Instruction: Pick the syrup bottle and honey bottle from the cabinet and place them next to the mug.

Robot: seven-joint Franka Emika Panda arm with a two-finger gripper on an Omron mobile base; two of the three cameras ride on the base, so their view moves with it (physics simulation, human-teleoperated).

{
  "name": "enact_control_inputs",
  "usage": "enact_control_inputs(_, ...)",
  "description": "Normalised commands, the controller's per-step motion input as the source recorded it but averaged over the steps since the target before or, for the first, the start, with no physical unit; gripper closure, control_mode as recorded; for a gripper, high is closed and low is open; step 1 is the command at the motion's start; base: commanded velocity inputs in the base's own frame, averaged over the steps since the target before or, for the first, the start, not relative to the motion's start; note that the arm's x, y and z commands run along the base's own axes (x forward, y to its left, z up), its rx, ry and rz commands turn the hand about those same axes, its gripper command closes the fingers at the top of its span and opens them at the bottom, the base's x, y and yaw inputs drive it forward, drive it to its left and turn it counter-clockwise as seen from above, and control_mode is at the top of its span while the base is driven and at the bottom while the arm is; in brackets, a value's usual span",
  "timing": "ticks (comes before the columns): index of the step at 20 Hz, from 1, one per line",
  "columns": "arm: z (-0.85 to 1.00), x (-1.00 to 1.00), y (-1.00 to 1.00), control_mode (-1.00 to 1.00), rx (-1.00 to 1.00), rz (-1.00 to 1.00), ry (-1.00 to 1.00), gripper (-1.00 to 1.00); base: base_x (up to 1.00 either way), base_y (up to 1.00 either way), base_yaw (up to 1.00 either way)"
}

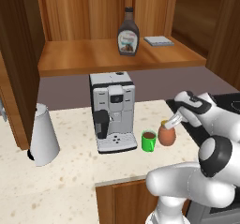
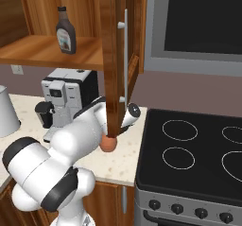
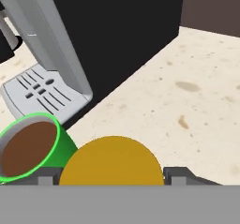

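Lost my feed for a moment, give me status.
Claw astride honey bottle, grip unconfirmed. Bottle on counter right of mug. Syrup bottle on cabinet shelf. Nothing blocking.

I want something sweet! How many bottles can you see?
2. The syrup bottle stands on the cabinet shelf; the honey bottle sits on the counter beside the mug.

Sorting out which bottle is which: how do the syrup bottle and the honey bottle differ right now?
The syrup bottle is tall, dark brown and black-capped; the honey bottle is squat, orange-brown and yellow-lidded. The syrup bottle stands on the cabinet shelf; the honey bottle sits on the counter beside the mug. Both stand upright.
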Motion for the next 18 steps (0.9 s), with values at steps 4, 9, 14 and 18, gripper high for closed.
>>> enact_control_inputs(4,-0.26,0.00,0.00,-1.00,0.00,0.00,-0.02,1.00,0.00,0.00,0.00)
enact_control_inputs(9,-0.23,0.00,0.00,-1.00,0.00,0.00,-0.03,1.00,0.00,0.00,0.00)
enact_control_inputs(14,0.00,0.00,-0.01,-1.00,0.00,0.00,0.00,-1.00,0.00,0.00,0.00)
enact_control_inputs(18,0.00,0.00,0.00,-1.00,0.01,0.00,0.00,-1.00,0.00,0.00,0.00)
